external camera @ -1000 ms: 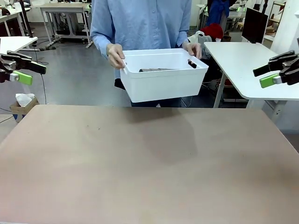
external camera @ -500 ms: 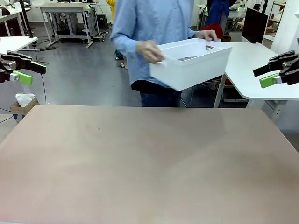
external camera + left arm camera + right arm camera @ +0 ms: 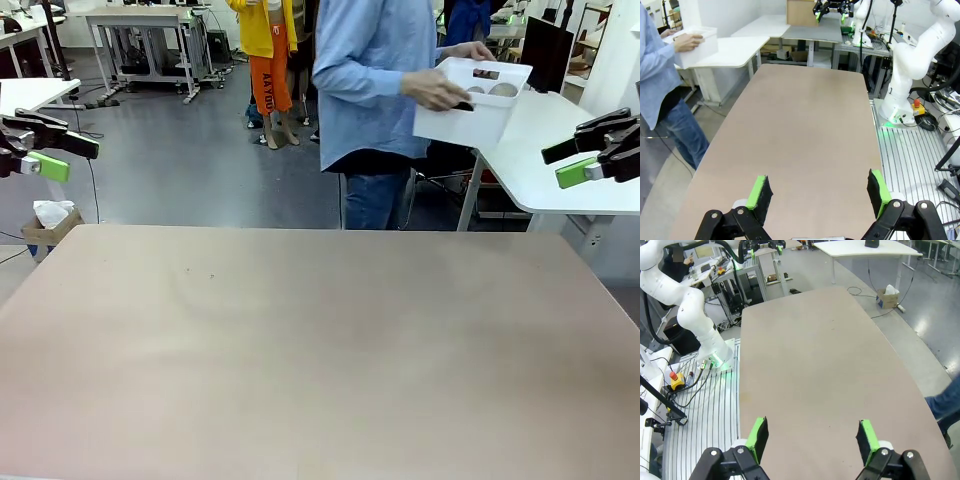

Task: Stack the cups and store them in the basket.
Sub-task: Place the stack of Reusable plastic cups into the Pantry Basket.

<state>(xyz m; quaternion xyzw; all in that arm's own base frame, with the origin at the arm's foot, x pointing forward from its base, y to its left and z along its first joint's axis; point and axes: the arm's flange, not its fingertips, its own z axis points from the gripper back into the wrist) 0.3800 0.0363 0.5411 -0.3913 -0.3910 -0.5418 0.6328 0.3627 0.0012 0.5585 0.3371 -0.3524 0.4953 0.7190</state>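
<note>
Person in light-blue shirt holding white rectangular smooth-plastic basket [image 3: 455, 108] in both hands, off matte beige tabletop [image 3: 320, 350], beside white side table. Two round tan cup rims [image 3: 490, 89] showing inside basket. Left gripper [image 3: 820, 192] and right gripper [image 3: 812, 436] hovering, green-padded black fingers spread wide, gripping nothing.

The basket [image 3: 470, 105] is showing plain white walls. The person's shirt [image 3: 365, 75] is looking light blue, the trousers [image 3: 372, 200] dark blue. The tabletop [image 3: 320, 350] is appearing plain beige-brown. Both grippers' pads [image 3: 759, 192] are showing bright green.
</note>
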